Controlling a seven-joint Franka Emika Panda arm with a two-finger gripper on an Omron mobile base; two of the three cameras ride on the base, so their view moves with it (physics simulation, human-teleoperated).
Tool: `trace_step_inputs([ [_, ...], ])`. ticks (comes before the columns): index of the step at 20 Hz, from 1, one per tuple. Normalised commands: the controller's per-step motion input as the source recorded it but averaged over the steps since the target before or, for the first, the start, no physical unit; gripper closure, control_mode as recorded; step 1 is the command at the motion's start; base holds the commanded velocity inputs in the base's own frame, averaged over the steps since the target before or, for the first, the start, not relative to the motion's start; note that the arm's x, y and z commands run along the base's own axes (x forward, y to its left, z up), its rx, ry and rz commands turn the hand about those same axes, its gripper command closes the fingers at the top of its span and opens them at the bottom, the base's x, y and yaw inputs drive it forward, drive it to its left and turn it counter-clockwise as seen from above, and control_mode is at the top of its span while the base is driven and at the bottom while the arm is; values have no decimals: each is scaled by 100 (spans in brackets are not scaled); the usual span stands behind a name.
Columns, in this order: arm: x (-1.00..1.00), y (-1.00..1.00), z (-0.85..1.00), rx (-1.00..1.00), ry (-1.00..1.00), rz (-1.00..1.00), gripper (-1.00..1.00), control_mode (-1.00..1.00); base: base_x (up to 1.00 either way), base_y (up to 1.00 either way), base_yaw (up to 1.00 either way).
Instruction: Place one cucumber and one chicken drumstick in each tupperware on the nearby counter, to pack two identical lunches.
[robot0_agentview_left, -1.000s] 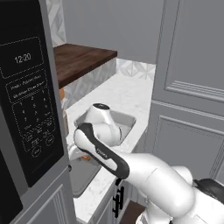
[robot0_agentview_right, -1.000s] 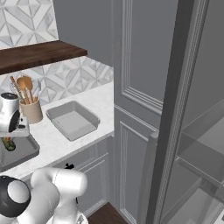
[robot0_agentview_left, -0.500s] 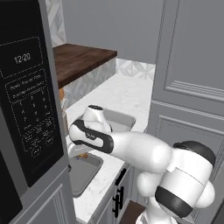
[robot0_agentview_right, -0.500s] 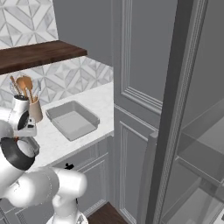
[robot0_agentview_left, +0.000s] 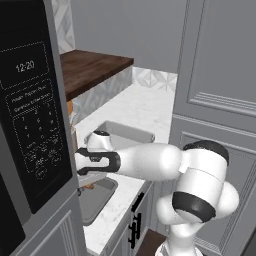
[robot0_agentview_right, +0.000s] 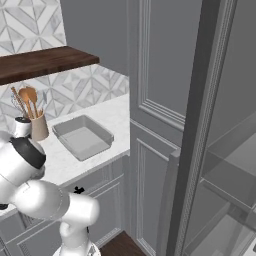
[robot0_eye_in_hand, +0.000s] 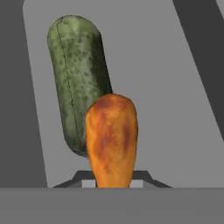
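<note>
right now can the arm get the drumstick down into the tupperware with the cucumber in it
Probably yes. The gripper holds the drumstick directly over the tupperware, where the cucumber lies to one side. Bare floor beside the cucumber leaves room.

My hand view: cucumber (robot0_eye_in_hand: 76, 83) mottled dark green, paler speckling; chicken drumstick (robot0_eye_in_hand: 112, 138) golden orange, brown-red scorch patches; tupperware (robot0_eye_in_hand: 153, 87) floor plain grey. My base views: second tupperware (robot0_agentview_right: 83, 137) same grey; counter (robot0_agentview_left: 142, 107) white marble, faint grey veins; shelf (robot0_agentview_left: 90, 67) dark brown wood; backsplash (robot0_agentview_right: 75, 87) grey-white geometric tile; microwave (robot0_agentview_left: 30, 125) black, white keypad print; cabinets (robot0_agentview_left: 220, 75) grey.
</note>
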Motion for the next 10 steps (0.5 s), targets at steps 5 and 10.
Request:
trace_step_inputs([
  [5, 1, 12, -20, 0, -2, 0, -100, -100, 0, 0, 0],
  [10, 0, 0, 3, 0, 0, 0, -100, -100, 0, 0, 0],
])
